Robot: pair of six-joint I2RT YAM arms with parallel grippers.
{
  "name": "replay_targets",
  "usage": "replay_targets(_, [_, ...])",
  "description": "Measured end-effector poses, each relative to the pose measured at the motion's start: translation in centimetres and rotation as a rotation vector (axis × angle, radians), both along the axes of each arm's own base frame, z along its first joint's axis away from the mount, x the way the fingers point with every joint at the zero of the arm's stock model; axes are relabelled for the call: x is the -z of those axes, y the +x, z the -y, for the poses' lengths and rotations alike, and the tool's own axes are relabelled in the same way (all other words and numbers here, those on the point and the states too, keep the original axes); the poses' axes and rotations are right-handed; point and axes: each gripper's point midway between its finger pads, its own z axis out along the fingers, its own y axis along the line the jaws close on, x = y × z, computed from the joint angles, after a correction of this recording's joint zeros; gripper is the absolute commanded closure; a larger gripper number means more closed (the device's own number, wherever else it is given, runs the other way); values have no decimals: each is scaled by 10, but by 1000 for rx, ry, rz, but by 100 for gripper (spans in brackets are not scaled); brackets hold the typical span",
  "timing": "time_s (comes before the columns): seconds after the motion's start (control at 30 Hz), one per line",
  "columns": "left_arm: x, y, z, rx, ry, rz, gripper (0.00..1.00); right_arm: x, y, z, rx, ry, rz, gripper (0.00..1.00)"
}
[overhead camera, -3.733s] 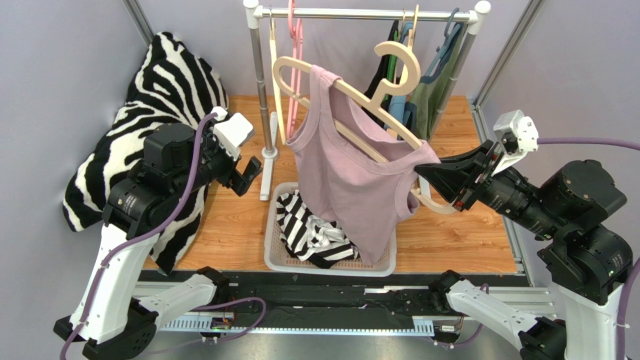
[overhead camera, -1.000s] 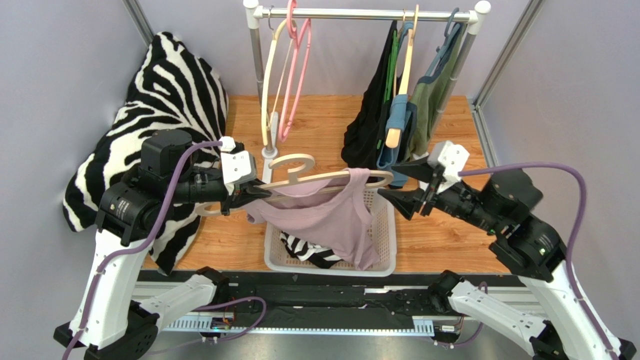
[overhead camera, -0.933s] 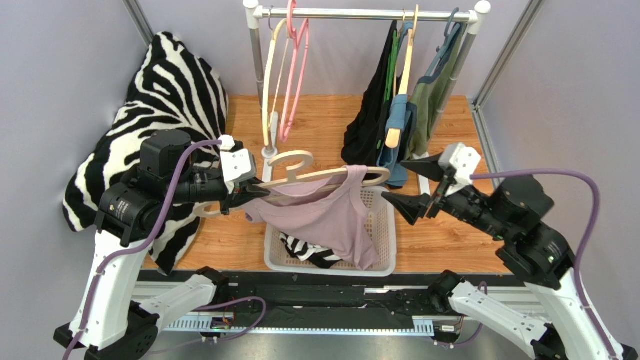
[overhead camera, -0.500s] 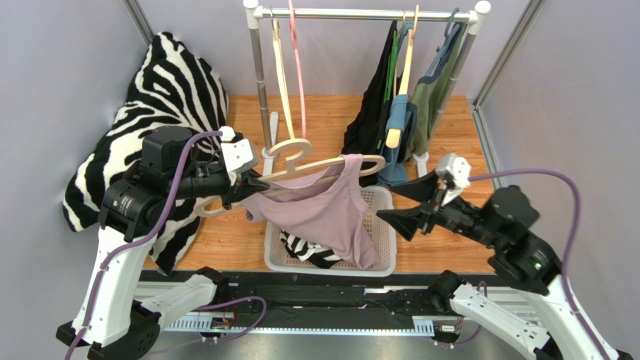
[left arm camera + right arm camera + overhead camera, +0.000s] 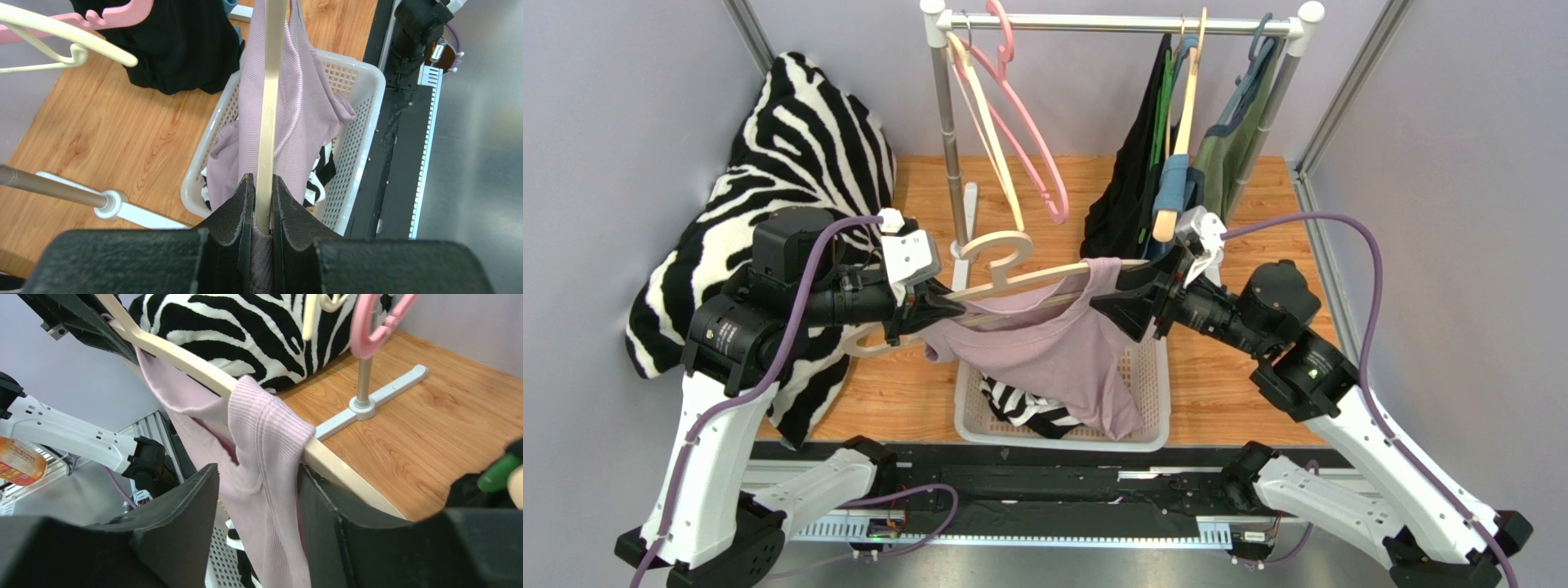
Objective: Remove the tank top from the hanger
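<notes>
The left gripper (image 5: 258, 199) clamps the near end of the wooden hanger (image 5: 1038, 279), held crosswise above the basket (image 5: 1157, 368), and the pink tank top (image 5: 1063, 355) hangs from it, its far strap (image 5: 264, 429) between the half-open jaws of the right gripper (image 5: 258, 478).

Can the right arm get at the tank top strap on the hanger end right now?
Probably yes. The right pincer straddles the tank top strap draped over the hanger end, jaws open either side, the strap between. The left pincer clamps the hanger's other arm.
</notes>
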Motion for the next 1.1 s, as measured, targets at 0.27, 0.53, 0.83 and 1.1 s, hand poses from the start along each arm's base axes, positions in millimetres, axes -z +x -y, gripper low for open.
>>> replay_targets(0.27, [2, -1, 1, 8, 0, -10, 100, 9, 0, -24, -54, -7, -33, 100])
replay_targets(0.53, [3, -1, 1, 8, 2, -12, 100, 4, -11, -2, -4, -29, -42, 100])
replay_targets(0.83, [4, -2, 0, 8, 3, -6, 100, -17, -10, 41, 178, -37, 2, 100])
replay_targets(1.1, [6, -13, -2, 54, 16, 13, 100, -1, 32, 76, 469, -93, -42, 100])
